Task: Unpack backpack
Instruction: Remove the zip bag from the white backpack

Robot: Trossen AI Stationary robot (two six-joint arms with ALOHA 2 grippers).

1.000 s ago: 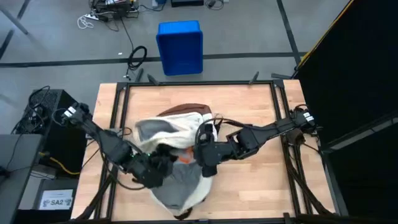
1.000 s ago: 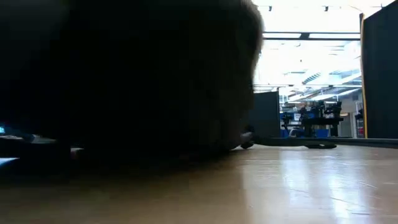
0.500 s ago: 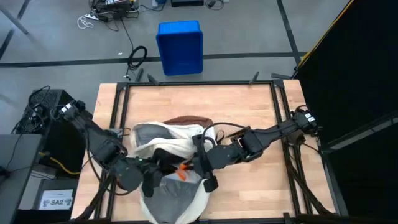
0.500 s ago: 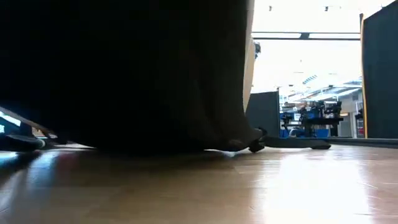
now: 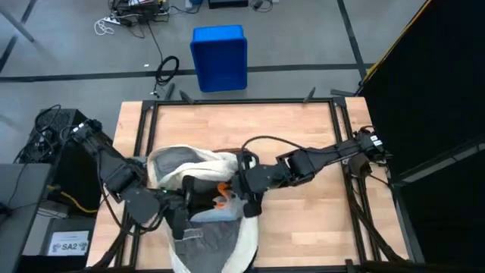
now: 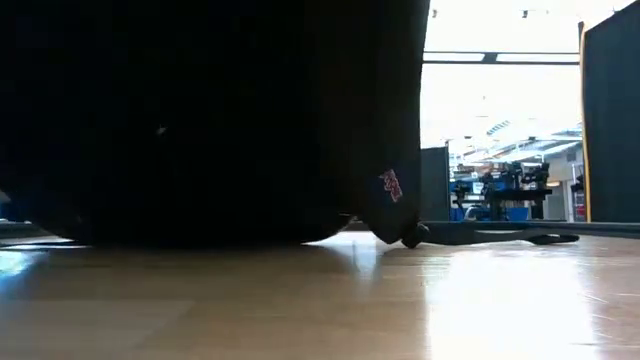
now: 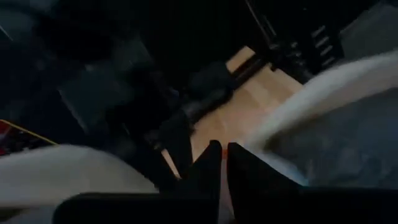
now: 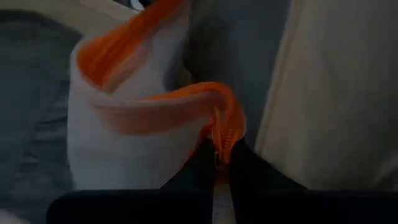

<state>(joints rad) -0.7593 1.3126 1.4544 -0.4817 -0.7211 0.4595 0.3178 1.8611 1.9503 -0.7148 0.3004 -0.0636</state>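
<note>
The backpack (image 5: 198, 171) lies open on the near half of the worktop (image 5: 303, 121), its cream fabric bunched up and its grey lining spilling toward the near edge. Both arms reach into its mouth from opposite sides.

The right gripper (image 8: 219, 163) sits at the backpack's opening, its fingers pressed together on the orange edge of a clear pouch (image 8: 134, 134). The pouch hangs just beyond the fingertips, with the grey lining on one side of it and cream fabric on the other. From above, the pouch (image 5: 220, 199) shows as an orange-and-white patch directly in front of the right gripper (image 5: 244, 203), between the two arms.

The left gripper (image 7: 222, 163) has its fingers almost together with only a thin gap; what they pinch, if anything, cannot be told. Cream fabric lies on both sides of it, with bare wood beyond. In the high view the left gripper (image 5: 180, 214) rests on the backpack, just beside the pouch.

In the low view the backpack (image 6: 200, 120) is a dark mass filling most of the scene, standing on the wood.
</note>
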